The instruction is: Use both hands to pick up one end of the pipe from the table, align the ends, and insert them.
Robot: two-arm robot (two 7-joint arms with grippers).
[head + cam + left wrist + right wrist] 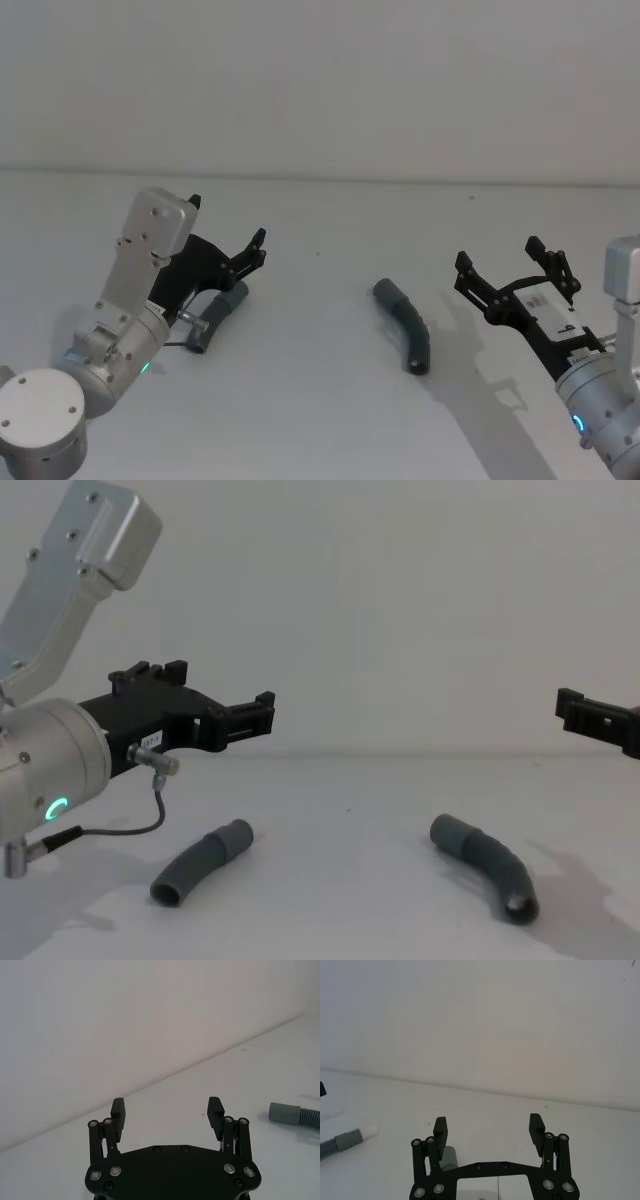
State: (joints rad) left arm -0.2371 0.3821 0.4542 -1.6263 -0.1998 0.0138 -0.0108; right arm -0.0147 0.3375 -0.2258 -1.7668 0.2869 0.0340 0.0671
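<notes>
Waiting above the work, both arms are at the very first step, and nothing is picked up yet. The two grey pipe pieces lie flat on the white tabletop, well apart from each other.

The left pipe piece sits just under the left end effector. That end effector hangs in the air above it with its fingers spread wide. The right pipe piece lies near the middle. The right end effector is beside it on the right, also up in the air and also spread wide.

I think the next move is to go down and grab. Each end effector needs to drop over its own piece and squeeze it on the ribbed middle, so the round ends stay free. After that the arms must lift both pieces and turn them until the two ends face each other.
</notes>
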